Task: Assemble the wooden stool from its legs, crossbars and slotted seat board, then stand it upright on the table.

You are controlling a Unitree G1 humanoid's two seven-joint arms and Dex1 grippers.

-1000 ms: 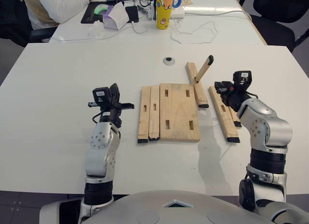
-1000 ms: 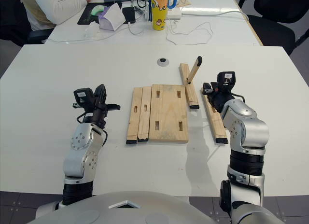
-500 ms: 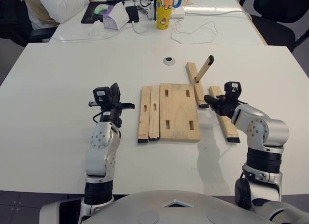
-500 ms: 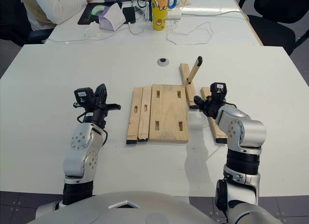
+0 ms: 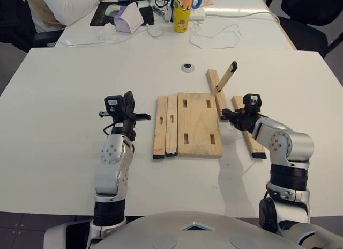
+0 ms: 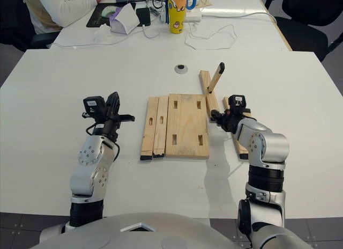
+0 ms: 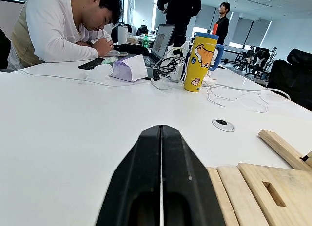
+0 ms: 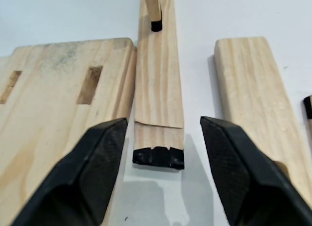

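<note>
Right claw [image 8: 163, 122]: fingers [image 8: 97, 167] of black plastic, matt, faintly grained. Left claw [image 7: 161, 131]: the same black plastic, smooth, with a dull sheen along its edges. Leg [image 8: 158, 89] between the right claw's fingers: bare pale wood, matt, straight grain, unvarnished. Its end cap [image 8: 158, 158] is black and matt; material cannot be told. Board [image 5: 199, 124] beside the right claw: the same raw wood, with a greyish scuffed patch on its face and rough-cut slots. Plank [image 8: 248, 89] on the claw's other side: bare wood, matt. Table [image 7: 73, 119] under both claws: white, smooth, slightly glossy. Mug [image 7: 202, 63] far beyond the left claw: yellow, glossy.
</note>
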